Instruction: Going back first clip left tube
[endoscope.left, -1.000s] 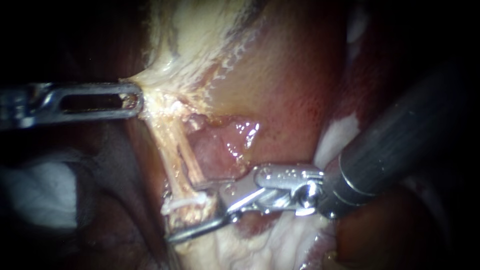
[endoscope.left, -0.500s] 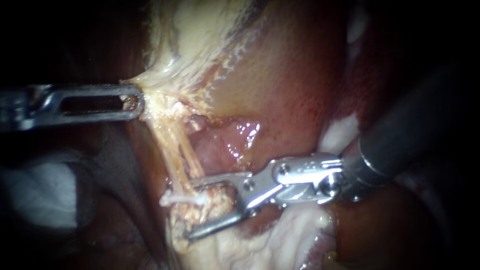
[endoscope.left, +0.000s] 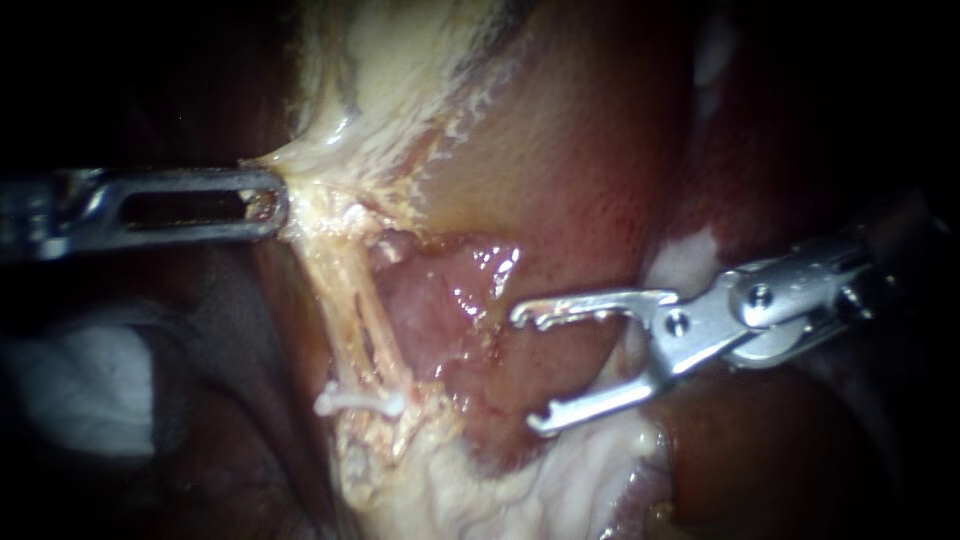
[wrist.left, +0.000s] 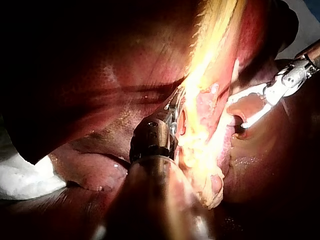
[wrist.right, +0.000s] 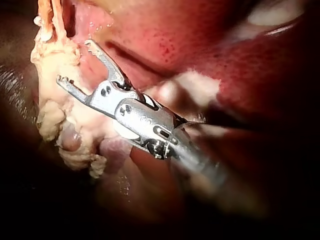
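While left tool (endoscope.left: 262, 205) grips tissue (endoscope.left: 312, 188), right tool (endoscope.left: 528, 370) gapes, clear of clip (endoscope.left: 360, 402)

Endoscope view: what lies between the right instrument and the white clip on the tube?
Only bare, glistening pink tissue separates right instrument and clip, seen in the endoscope view.

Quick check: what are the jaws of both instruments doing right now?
Left instrument: jaws shut on pale tissue.
Right instrument: jaws open, holding nothing.
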